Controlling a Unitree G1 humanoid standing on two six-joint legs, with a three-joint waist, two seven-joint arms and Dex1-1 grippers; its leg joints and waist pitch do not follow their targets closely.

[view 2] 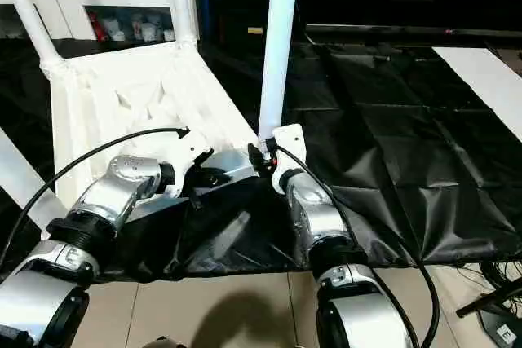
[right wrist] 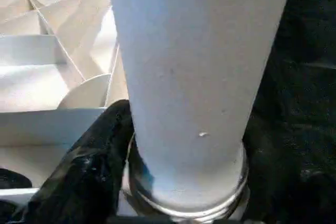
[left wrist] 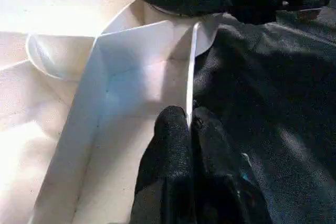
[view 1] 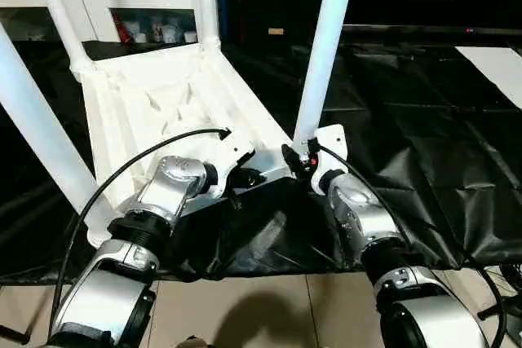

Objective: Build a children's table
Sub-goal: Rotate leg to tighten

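Head views, tabletop: the white tabletop (view 1: 175, 112) lay upside down on the black sheet (view 1: 424, 144), ribbed underside up, with four legs rising from its corner sockets.
Head views, near-right leg: this leg (view 1: 325, 46) stood in the corner socket closest to the right arm.
Head views, right gripper: the right gripper (view 1: 300, 158) sat at the foot of that leg, its black fingers on either side of the tube.
Head views, left gripper: the left gripper (view 1: 241, 177) lay against the tabletop's near edge.
Left wrist view, grip: the two fingers (left wrist: 170, 145) were pinched together on the thin rim wall (left wrist: 190, 72) of the tabletop, steadying it.
Right wrist view, grip: the leg stood between the fingers, one finger (right wrist: 86, 166) close beside its flared end (right wrist: 189, 198); whether the pads pressed the tube could not be told.
Step in hand: probably seating the last leg in its socket.
Next move calls for: likely a firm hold on the leg and a turn or push home, while the left gripper braces the top.
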